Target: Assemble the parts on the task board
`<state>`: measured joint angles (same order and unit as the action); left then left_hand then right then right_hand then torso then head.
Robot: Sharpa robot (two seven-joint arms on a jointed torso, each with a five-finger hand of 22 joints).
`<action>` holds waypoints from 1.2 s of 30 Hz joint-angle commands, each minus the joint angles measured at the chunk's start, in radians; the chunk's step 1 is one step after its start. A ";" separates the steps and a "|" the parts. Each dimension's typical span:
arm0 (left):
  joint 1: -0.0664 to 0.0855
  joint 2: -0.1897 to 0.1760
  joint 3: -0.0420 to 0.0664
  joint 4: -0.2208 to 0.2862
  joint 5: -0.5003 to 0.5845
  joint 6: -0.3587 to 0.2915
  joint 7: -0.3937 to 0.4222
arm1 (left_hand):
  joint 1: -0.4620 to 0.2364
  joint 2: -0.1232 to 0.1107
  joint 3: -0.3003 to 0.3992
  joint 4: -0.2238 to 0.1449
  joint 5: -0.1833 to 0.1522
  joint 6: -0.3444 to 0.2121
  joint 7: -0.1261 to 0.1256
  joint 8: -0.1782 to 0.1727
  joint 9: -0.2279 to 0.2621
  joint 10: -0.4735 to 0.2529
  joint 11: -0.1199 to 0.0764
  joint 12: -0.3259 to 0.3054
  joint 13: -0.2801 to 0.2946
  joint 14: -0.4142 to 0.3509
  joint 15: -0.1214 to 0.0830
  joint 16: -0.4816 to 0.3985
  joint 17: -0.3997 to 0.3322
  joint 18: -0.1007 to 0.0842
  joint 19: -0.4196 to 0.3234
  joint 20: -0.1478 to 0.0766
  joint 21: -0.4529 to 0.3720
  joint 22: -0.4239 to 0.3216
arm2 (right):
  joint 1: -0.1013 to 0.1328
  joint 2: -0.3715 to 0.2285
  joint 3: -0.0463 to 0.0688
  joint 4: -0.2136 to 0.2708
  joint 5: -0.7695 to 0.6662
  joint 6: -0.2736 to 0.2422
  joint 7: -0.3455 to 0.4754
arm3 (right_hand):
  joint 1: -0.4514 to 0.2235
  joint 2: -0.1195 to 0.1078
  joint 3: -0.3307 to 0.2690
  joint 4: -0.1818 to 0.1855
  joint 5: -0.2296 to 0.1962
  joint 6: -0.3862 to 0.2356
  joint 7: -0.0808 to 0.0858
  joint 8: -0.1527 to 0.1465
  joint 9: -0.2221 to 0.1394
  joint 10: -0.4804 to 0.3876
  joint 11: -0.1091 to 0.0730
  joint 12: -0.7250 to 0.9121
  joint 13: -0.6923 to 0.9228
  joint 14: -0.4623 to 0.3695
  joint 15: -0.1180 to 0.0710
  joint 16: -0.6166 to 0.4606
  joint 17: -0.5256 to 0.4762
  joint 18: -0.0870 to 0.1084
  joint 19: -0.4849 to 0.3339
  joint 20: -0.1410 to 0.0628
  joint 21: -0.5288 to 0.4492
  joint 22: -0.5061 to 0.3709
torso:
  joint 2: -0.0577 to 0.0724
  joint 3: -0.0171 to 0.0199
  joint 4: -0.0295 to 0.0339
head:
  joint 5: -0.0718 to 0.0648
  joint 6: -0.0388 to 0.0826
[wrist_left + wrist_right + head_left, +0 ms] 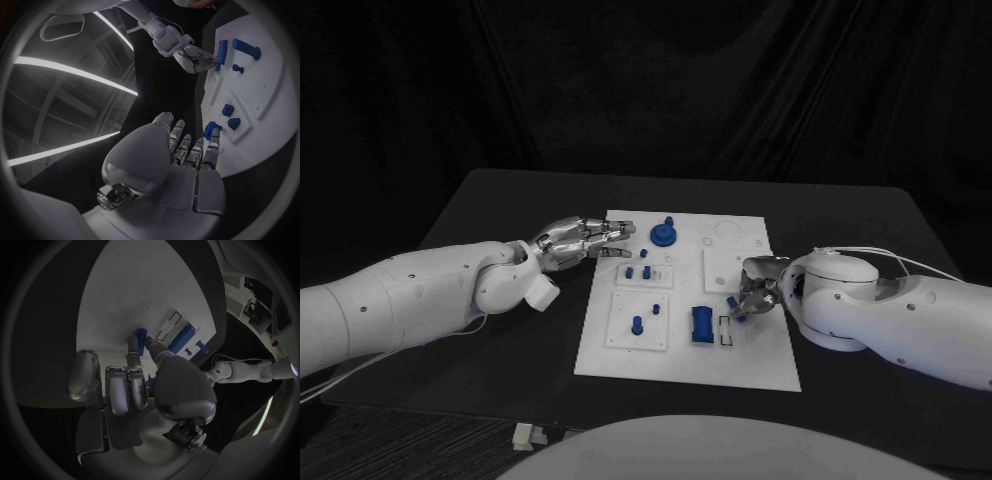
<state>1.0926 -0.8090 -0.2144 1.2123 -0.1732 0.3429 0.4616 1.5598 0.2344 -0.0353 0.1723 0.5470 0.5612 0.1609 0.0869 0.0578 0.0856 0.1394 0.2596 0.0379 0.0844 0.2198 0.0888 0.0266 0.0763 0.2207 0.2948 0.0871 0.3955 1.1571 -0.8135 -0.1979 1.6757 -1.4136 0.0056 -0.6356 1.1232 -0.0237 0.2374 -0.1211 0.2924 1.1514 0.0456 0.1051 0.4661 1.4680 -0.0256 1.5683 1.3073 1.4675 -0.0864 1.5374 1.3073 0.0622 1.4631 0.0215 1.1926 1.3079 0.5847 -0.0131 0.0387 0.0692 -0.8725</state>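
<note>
The white task board lies mid-table. My left hand hovers at its far left corner, fingers stretched out and holding nothing, next to a round blue part; in the left wrist view my left hand has its fingertips close to that blue part. My right hand is curled down at the board's right side. Its thumb and a finger pinch a small blue part, also seen as the small blue part in front of the right hand.
Small blue pegs stand on the board's left half, another peg nearer me, and a long blue block lies beside a slot. Black table surrounds the board.
</note>
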 commanded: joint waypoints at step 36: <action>-0.001 0.001 0.001 0.003 0.007 0.013 -0.002 | -0.004 -0.012 0.018 0.005 0.007 0.012 0.006 0.009 0.002 0.009 0.014 0.011 0.002 0.010 -0.001 0.009 0.001 -0.009 0.009 -0.002 0.006 0.000 | -0.055 -0.057 -0.010 0.043 -0.048 -0.072 -0.012 | 0.069 0.001 0.135 -0.105 0.248 -0.028 0.037 -0.003 -0.105 0.103 0.030 0.003 0.263 0.085 0.024 0.002 0.169 0.013 0.000 0.024 0.005 0.165 | 0.000 0.0001 0.0009 | 0.009 0.000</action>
<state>1.0926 -0.8088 -0.2146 1.2125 -0.1732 0.3454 0.4495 1.5543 0.2290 -0.0257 0.1765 0.5510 0.5683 0.1679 0.0908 0.0587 0.0930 0.1468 0.2661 0.0386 0.0917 0.2200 0.0927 0.0264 0.0763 0.2243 0.2911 0.0871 0.3952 1.1212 -0.8618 -0.1925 1.7264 -1.5191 -0.0665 -0.6266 1.2090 -0.0249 0.2505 -0.1091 0.5230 1.1153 0.0823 0.0981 0.4653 1.4676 0.0107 1.5682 1.3073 1.4667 -0.0568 1.5335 1.3073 0.0622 1.4595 0.0465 1.1931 1.3074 0.5847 -0.0131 0.0394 0.0771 -0.8725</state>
